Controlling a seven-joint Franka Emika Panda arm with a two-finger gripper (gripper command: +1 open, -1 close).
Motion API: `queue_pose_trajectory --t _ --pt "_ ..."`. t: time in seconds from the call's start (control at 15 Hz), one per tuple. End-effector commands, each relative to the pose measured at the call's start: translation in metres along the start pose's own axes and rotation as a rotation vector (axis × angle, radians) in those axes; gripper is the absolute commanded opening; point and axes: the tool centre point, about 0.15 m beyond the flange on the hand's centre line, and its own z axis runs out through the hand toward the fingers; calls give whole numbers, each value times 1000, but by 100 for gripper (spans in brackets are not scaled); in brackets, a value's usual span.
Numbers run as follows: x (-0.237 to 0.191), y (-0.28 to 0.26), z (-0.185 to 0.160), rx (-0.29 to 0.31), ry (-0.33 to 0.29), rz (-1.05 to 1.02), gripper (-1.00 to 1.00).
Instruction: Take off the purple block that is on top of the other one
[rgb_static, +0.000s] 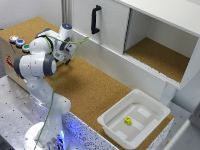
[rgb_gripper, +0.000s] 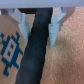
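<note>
No purple block shows in either view; the blocks are hidden or out of view. My gripper (rgb_static: 70, 52) hangs over the far left part of the cork tabletop (rgb_static: 95, 85), close to the white cabinet front. In the wrist view the gripper (rgb_gripper: 38, 27) is open, with pale fingers (rgb_gripper: 56, 27) apart and a dark strip (rgb_gripper: 35, 55) between them, with a blue printed pattern (rgb_gripper: 9, 47) on a brown surface beside it.
A white tray (rgb_static: 112, 125) at the exterior view's lower right holds a small yellow object (rgb_static: 128, 120). The white cabinet has a black handle (rgb_static: 95, 19) and an open compartment (rgb_static: 160, 55). Coloured buttons (rgb_static: 19, 41) sit on a box at the left.
</note>
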Motion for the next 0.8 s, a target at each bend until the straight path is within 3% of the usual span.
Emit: queue_pose_trajectory --t 0.0,0.27,0.53,0.73 --pt "76 -44 27 10 40 -42 100" --pt "76 -48 9 -12 77 -60 100" --pt "56 -32 -41 -140 131 -59 100" --pt "45 -22 -75 -180 149 -73 100"
